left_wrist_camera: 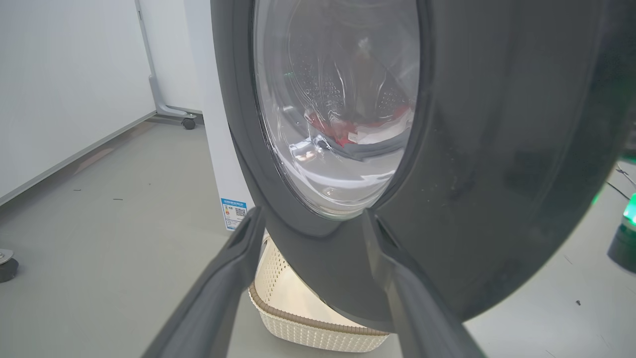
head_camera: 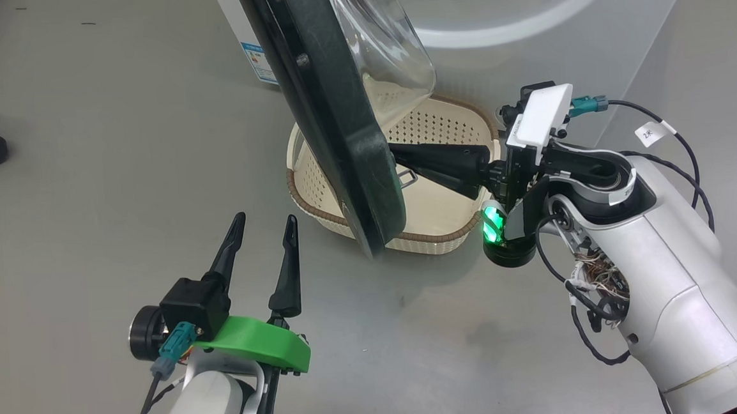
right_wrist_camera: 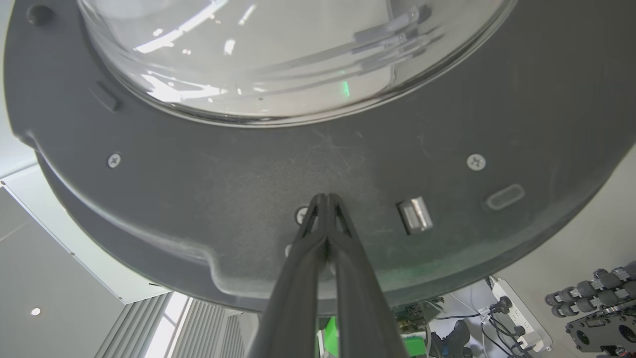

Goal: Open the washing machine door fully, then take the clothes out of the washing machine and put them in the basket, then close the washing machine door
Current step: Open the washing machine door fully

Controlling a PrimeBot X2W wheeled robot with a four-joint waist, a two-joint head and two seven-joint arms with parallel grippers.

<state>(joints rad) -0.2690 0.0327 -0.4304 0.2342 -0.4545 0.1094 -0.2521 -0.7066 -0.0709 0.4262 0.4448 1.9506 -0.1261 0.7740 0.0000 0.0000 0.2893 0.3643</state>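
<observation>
Pushing with my right gripper (right_wrist_camera: 325,199), both fingers shut tight together and holding nothing, tips touching the dark inner face of the door (right_wrist_camera: 248,169), just beside its metal latch (right_wrist_camera: 415,215). My left gripper (head_camera: 264,220) is spread wide, empty, low on the outer side of the door and near its bottom edge, not touching it as far as I can tell.

The door stands swung out from the washing machine (head_camera: 524,24) but not folded back, so I judge step one only partly done. Its lower edge hangs over the basket (head_camera: 428,245), which sits on the floor right in front of the machine with nothing in it. The red and white clothes (left_wrist_camera: 348,132) show through the glass, lying in the drum.

Left to do: finish opening, move the clothes, close up.
</observation>
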